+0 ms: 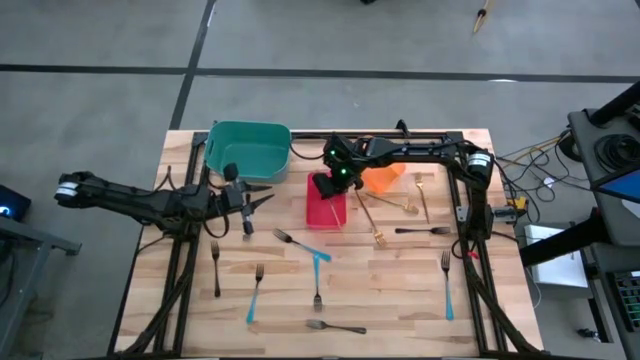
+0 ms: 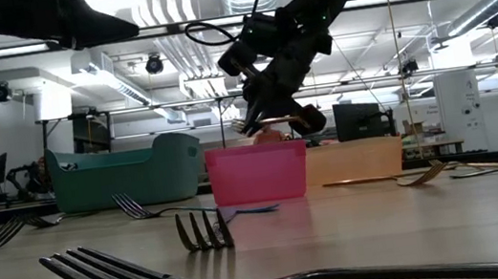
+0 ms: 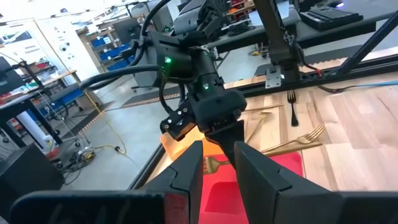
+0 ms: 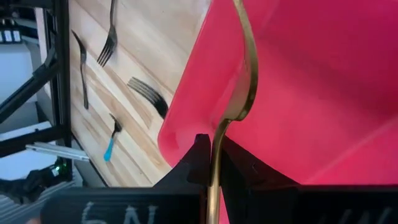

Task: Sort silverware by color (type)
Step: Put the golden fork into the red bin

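Wooden planks make up the worktop point(image 1: 400, 300), set on a grey floor, with a teal bin point(image 1: 248, 150), a red bin point(image 1: 327, 207) and an orange bin point(image 1: 383, 178) along its far side. Directly over the red bin hangs the right pincer point(image 1: 325, 185), its fingers clamped together on a gold fork point(image 4: 239, 81) that lies nearly level above the red interior, ready to be let go. The left pincer point(image 1: 255, 203) waits just in front of the teal bin, fingers slightly apart and holding nothing.

Sorting looks barely begun. The orange bin's inside cannot be seen, and most forks lie loose on the wood: two or three more gold forks point(image 1: 375, 222) beside the red and orange bins, a dark-handled one point(image 1: 425, 231) near them, light-blue-handled forks point(image 1: 447, 285) at the right and centre, and several dark or silver forks point(image 1: 335, 326) across the near half. Nearly every piece remains to be binned.
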Controlling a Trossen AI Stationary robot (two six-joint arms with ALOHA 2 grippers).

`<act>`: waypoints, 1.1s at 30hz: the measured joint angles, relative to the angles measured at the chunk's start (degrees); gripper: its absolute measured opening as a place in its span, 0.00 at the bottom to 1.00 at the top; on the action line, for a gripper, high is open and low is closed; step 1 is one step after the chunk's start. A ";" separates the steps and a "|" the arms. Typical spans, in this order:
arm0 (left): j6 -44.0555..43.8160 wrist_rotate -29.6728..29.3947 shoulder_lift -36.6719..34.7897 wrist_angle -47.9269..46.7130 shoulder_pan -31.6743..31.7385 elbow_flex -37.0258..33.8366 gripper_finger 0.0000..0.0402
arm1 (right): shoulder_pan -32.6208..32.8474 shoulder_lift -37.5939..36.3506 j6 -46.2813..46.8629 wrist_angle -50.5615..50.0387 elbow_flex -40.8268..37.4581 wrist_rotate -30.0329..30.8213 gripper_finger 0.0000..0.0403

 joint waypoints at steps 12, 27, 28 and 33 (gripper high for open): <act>0.59 -0.09 0.90 1.13 0.00 0.00 0.18 | 0.16 0.11 -1.35 0.03 0.00 1.94 0.03; 0.61 -0.09 0.90 1.13 0.00 -0.04 0.18 | 0.17 0.11 -3.28 -0.22 -0.02 3.57 0.03; 0.61 -0.09 0.91 1.13 0.00 -0.04 0.18 | 0.17 0.11 -3.28 -0.22 -0.02 3.57 0.03; 0.61 -0.09 0.92 1.13 0.00 -0.07 0.18 | 0.17 0.12 -3.40 -0.22 -0.02 3.58 0.03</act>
